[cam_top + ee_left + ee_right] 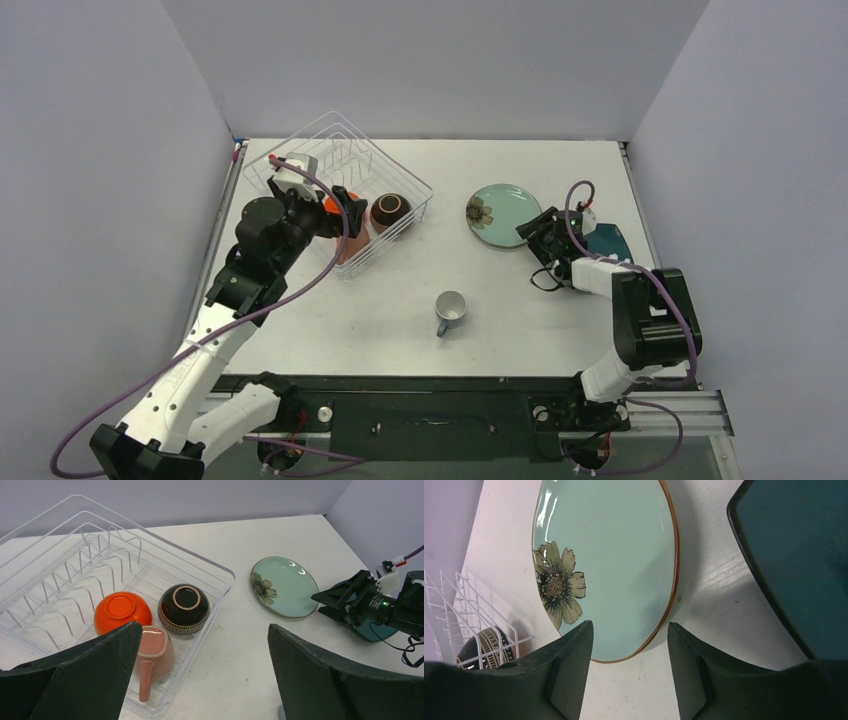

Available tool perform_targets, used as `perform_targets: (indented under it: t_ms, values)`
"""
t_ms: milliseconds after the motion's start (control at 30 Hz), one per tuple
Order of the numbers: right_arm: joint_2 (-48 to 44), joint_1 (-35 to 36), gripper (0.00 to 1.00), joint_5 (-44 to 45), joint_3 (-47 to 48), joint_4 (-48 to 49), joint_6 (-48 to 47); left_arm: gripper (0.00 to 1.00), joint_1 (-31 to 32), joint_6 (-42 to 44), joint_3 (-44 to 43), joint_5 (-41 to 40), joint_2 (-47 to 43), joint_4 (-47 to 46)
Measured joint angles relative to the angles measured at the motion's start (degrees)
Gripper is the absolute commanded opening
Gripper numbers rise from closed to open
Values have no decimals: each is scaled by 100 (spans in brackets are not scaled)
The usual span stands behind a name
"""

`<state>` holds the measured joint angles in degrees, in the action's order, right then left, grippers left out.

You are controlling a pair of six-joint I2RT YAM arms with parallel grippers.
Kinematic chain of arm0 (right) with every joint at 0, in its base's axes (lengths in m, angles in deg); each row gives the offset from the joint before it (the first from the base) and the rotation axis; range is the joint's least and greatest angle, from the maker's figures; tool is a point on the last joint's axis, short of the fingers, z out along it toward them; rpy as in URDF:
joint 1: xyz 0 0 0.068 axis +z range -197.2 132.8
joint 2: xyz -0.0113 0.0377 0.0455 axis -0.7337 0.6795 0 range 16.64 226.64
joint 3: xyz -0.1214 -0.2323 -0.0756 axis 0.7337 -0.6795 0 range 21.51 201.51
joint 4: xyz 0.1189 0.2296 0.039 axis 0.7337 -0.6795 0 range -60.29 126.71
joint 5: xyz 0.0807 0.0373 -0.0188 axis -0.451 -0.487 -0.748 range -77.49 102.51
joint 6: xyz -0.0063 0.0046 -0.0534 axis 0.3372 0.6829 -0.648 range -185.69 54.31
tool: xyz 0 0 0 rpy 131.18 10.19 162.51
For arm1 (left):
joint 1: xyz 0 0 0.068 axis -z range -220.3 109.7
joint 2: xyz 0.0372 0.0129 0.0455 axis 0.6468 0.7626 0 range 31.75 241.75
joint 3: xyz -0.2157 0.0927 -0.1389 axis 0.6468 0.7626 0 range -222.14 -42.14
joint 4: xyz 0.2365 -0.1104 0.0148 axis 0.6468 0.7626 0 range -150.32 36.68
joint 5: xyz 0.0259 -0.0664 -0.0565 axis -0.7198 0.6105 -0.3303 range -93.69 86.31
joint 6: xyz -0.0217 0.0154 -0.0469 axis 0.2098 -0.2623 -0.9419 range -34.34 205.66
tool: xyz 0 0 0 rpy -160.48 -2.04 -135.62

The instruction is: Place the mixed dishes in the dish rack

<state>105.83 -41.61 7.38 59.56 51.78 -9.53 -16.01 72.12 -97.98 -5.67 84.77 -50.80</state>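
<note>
The white wire dish rack (412, 183) stands at the back left. In the left wrist view it (220, 571) holds the orange-red bowl (122, 611) and the brown bowl (183, 608), both upside down, and the pink mug (152, 652) also upside down. My left gripper (348, 208) is open and empty above the rack's near corner. The grey-blue mug (450, 311) lies on the table in the middle. The pale-teal flower plate (609, 565) lies flat; my right gripper (629, 625) is half open and closing, still empty, at its right rim. The dark-teal plate (799, 555) lies right of it.
The table (520, 310) is white, with grey walls close on the left, back and right. The right arm (640, 310) stretches over the dark-teal plate (610, 243). The upright dividers (65, 580) in the rack's far half hold nothing.
</note>
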Motion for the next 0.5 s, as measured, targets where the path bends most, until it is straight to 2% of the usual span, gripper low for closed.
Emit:
perform_targets:
  t_ms: [333, 500]
  values:
    - [946, -37, 41, -87, 249, 544, 437, 96, 0, -46, 0, 116, 157, -31]
    - [1185, -76, 23, -44, 398, 682, 437, 96, 0, -87, 0, 229, 186, -31]
